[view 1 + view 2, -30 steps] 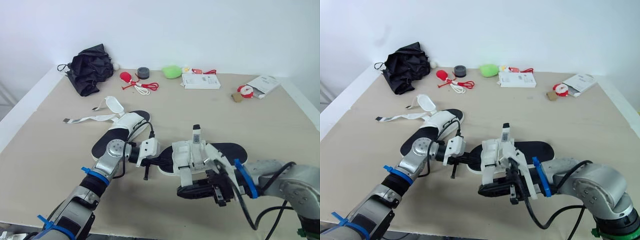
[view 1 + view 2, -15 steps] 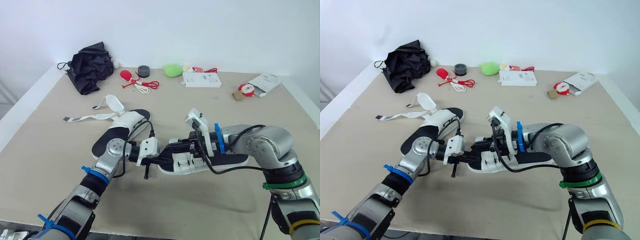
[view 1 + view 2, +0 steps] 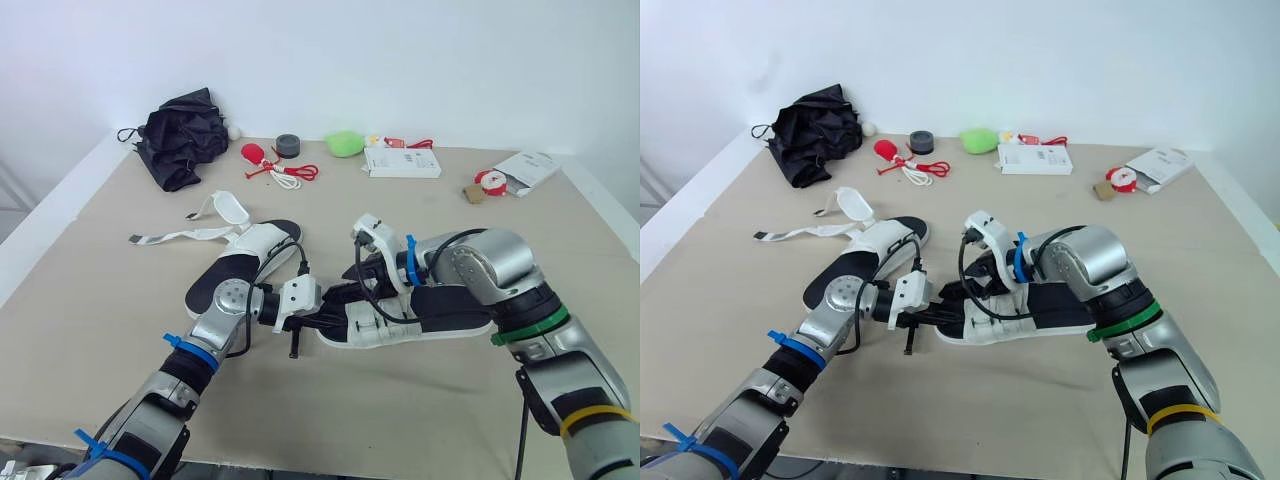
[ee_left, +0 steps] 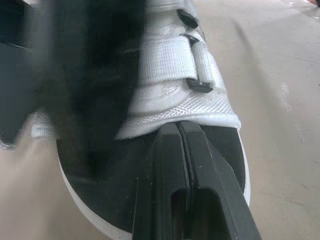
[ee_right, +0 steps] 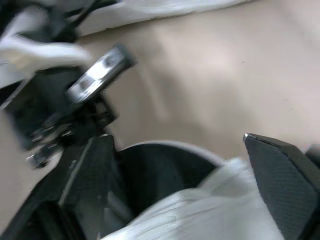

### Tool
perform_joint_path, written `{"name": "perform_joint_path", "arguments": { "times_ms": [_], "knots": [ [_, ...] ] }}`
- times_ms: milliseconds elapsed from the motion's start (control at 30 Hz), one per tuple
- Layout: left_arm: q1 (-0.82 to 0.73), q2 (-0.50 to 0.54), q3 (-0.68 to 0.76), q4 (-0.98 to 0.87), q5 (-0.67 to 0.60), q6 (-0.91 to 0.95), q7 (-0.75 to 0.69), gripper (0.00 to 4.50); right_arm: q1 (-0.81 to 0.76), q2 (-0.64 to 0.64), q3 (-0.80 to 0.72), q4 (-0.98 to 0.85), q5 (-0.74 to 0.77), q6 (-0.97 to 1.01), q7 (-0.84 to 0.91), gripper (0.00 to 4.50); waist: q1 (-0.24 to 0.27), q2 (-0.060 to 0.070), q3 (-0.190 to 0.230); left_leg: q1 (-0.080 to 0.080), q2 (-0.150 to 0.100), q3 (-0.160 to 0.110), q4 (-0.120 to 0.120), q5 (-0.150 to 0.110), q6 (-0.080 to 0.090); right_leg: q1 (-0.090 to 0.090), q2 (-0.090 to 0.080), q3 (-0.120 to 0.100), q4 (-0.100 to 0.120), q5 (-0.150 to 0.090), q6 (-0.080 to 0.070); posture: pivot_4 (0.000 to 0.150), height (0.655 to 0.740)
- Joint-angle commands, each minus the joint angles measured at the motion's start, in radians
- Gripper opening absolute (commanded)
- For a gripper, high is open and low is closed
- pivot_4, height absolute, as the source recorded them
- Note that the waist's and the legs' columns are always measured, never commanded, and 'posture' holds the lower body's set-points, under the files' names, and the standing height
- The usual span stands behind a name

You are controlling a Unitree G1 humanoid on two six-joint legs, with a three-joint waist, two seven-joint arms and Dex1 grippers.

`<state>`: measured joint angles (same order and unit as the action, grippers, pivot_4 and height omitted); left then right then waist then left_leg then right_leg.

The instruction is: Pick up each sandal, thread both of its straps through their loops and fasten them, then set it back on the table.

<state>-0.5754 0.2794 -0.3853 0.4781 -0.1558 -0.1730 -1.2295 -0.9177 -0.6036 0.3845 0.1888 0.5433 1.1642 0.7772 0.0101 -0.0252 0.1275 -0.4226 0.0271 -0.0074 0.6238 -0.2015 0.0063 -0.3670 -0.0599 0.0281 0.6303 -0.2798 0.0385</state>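
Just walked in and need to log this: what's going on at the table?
The robot is working on the nearer sandal, which lies on the table. Its left pincer, shut, rests on the black footbed at one end; the right pincer is open astride the white upper. The sandal's straps look threaded through their loops. The other sandal lies behind with loose straps.

A broad table [image 3: 100, 330] with a matte beige top runs from the near edge to the far wall, bordered left and right by a white rim [image 3: 52, 212]. The plain white wall [image 3: 400, 60] rises behind it. Light is soft and even, with faint shadows.
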Motion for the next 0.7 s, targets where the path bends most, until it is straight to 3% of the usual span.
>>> {"name": "perform_joint_path", "arguments": {
  "times_ms": [33, 300, 467, 700],
  "knots": [
    [0.078, 0.033, -0.079, 0.097, 0.109, 0.065, -0.011, 0.0, -0.057, 0.014, -0.076, 0.114, -0.046, -0.047, 0.01, 4.47, -0.001, 0.001, 0.0, 0.0, 0.0, 0.0, 0.0, 0.0, 0.0, 0.0, 0.0, 0.0, 0.0, 0.0, 0.0, 0.15, 0.74],
    [0.052, -0.005, -0.016, 0.072, 0.051, -0.006, 0.001, 0.0, -0.153, 0.004, -0.203, 0.22, -0.044, -0.058, 0.086, 4.47, 0.002, 0.007, 0.003, -0.001, 0.0, 0.001, -0.002, 0.0, 0.0, -0.002, 0.001, 0.0, 0.001, 0.001, 0.004, 0.15, 0.74],
    [0.012, -0.033, 0.103, -0.049, -0.059, 0.015, 0.026, 0.0, -0.016, -0.118, -0.306, -0.015, 0.044, -0.046, 0.203, 4.47, 0.006, 0.013, 0.013, -0.012, -0.002, -0.001, 0.002, 0.0, 0.0, -0.006, 0.001, 0.0, 0.002, 0.003, 0.008, 0.15, 0.74],
    [0.014, 0.009, 0.195, -0.264, -0.176, 0.108, 0.025, 0.0, 0.364, -0.261, -0.528, -0.435, 0.142, -0.193, 0.304, 4.47, -0.003, 0.015, 0.037, -0.026, -0.007, -0.001, 0.008, 0.001, 0.0, -0.021, 0.003, 0.003, 0.014, 0.001, 0.012, 0.15, 0.74]
  ]
}}
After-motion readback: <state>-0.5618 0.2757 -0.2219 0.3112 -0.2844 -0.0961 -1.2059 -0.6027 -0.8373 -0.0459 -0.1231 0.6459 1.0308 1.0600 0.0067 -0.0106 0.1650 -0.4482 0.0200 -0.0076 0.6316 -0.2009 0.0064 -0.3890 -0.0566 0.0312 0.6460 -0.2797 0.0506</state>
